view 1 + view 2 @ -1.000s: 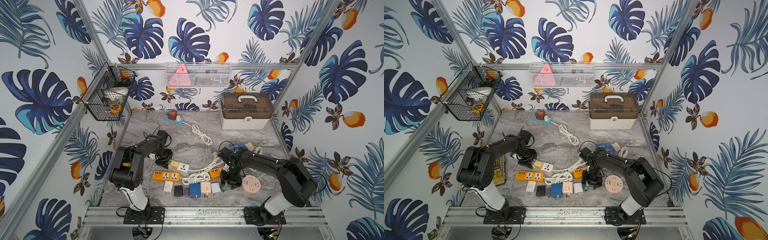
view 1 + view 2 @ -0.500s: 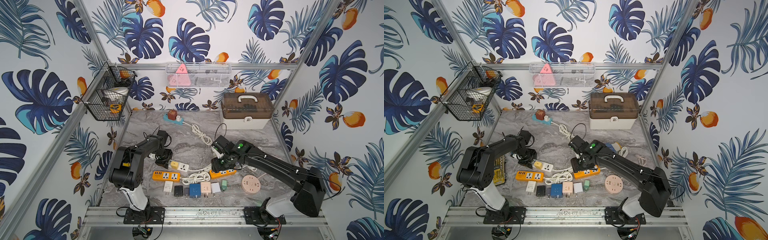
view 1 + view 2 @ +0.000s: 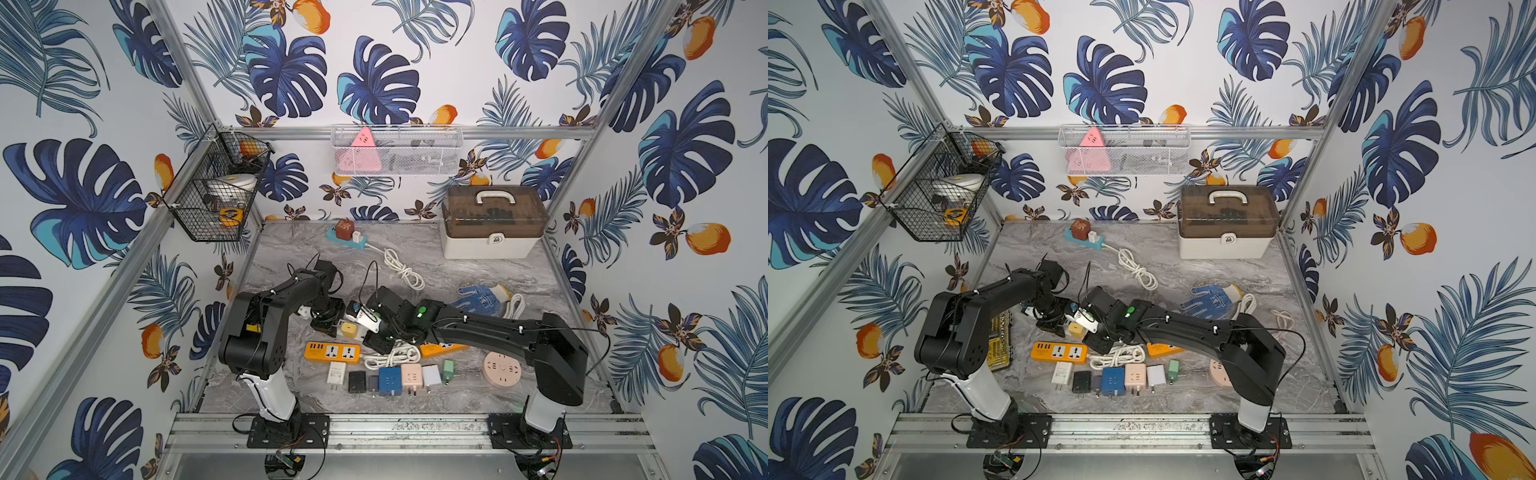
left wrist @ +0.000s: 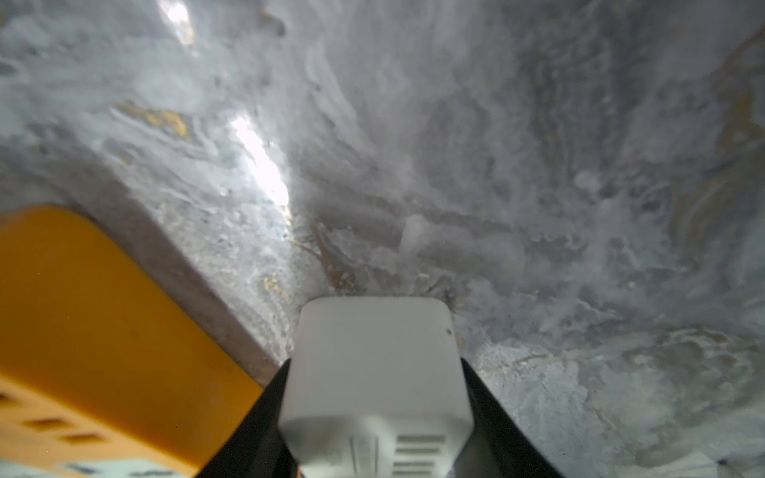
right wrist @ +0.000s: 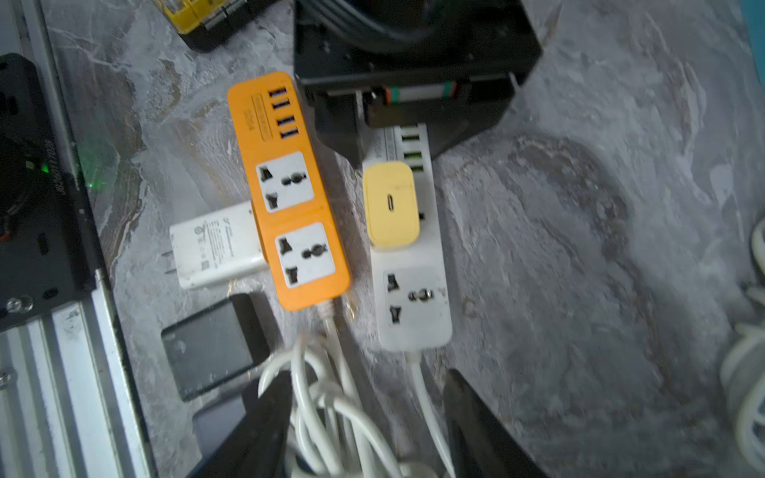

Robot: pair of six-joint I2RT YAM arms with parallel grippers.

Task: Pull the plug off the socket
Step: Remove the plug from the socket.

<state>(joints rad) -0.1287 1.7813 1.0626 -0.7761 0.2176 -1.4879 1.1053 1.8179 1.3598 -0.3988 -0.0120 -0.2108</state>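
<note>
A yellow plug (image 5: pixel 391 207) sits in the white power strip's socket (image 5: pixel 414 298), which lies flat beside an orange strip (image 5: pixel 289 186). In both top views the plug (image 3: pixel 350 330) (image 3: pixel 1076 329) lies between the two arms. My left gripper (image 4: pixel 376 414) (image 3: pixel 328 322) is shut on the strip's USB end (image 4: pixel 376 372), and it shows clamping that end in the right wrist view (image 5: pixel 397 136). My right gripper (image 5: pixel 364 414) (image 3: pixel 374 338) is open above the strip's cord end. Loose white cable (image 5: pixel 323 397) lies under its fingers, and it holds nothing.
A row of adapters (image 3: pixel 390 380) lies along the front, with a pink round socket (image 3: pixel 502 369) to its right. A second orange strip (image 3: pixel 440 347) lies under my right arm. Blue glove (image 3: pixel 478 299), toolbox (image 3: pixel 492 224), teal strip (image 3: pixel 347 237) and coiled cord (image 3: pixel 401 270) sit further back.
My right arm has swung left from the front row of adapters to the white strip, leaving a green adapter in the row. The left arm has not moved.
</note>
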